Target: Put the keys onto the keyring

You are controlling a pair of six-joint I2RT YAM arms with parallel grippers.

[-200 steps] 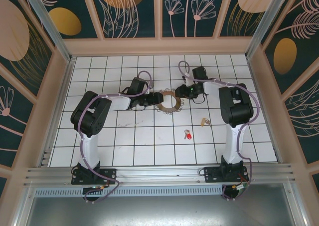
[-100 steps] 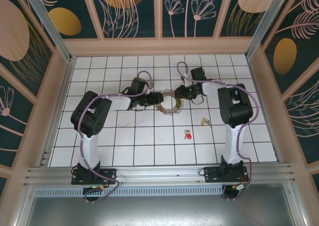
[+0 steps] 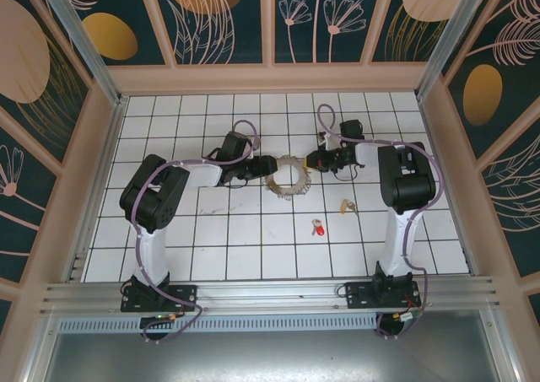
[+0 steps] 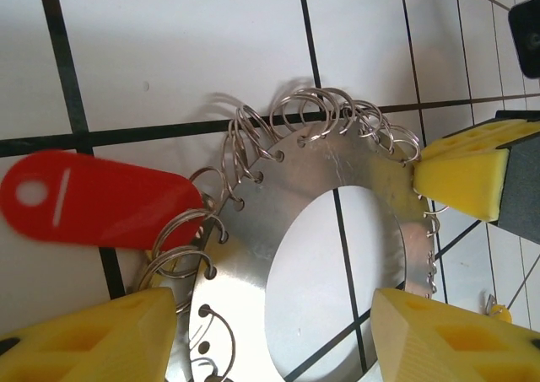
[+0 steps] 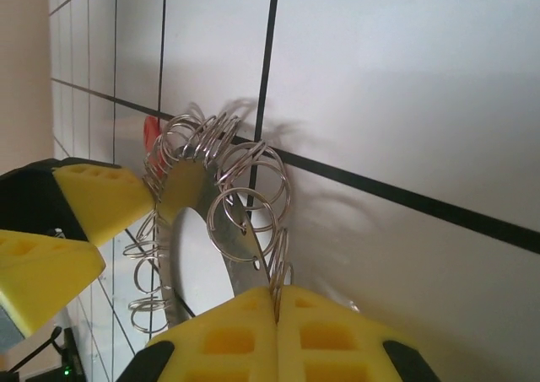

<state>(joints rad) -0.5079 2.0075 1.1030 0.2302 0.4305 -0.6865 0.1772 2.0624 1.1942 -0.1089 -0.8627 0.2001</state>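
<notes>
Centre of the white-tiled table (image 3: 219, 230), top view | keyring (image 4: 354, 167) is sitting between both arms | left claw (image 4: 272, 310) is spreading wide across its rim | right claw (image 5: 277, 302) is pinching one rim loop, pads pressed together | keys (image 3: 318, 227) are lying apart, lower right.

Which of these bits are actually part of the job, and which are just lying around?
Part of the job: keyring; loose red key; red tag at its rim; left gripper; right gripper.
Lying about: small pale object near the red key, too small to identify.
</notes>
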